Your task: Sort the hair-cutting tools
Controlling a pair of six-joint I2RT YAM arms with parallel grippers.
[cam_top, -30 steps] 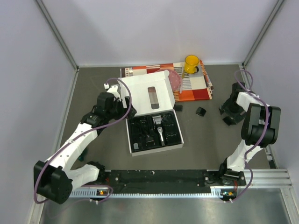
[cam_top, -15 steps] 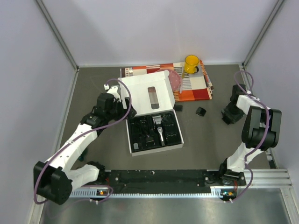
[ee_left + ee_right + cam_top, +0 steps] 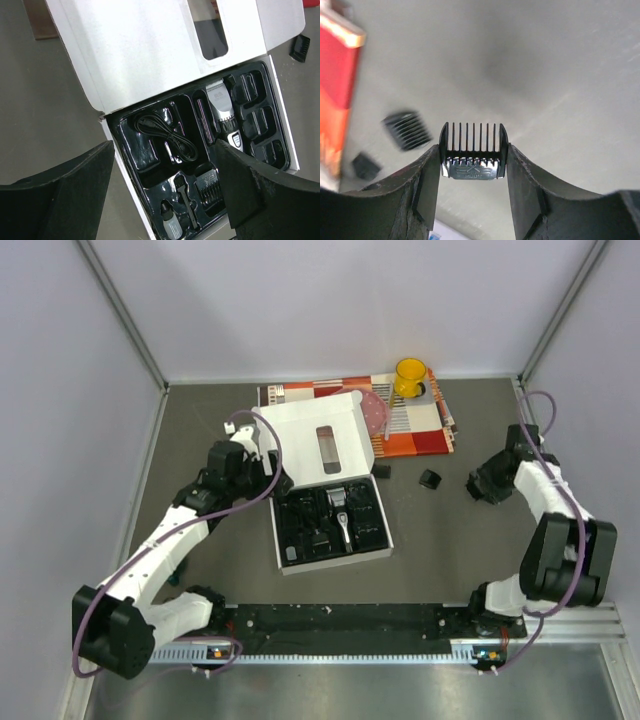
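Note:
My right gripper is shut on a small black guard comb, teeth pointing away, lifted off the grey table; seen from above, the gripper hangs at the right. Two loose black guard combs lie between it and the box. The black-and-silver clipper lies in the black tray, with the coiled cord, a brush and another comb. My left gripper stands open above the tray's left end, holding nothing.
The white box has its lid folded back toward the rear. Behind it lies a striped orange-and-white mat with a yellow cup on it. Grey walls close in both sides.
The right gripper closed on the guard comb that lay under it and raised it, shifting slightly left while its elbow swung outward. The left arm hardly moved.

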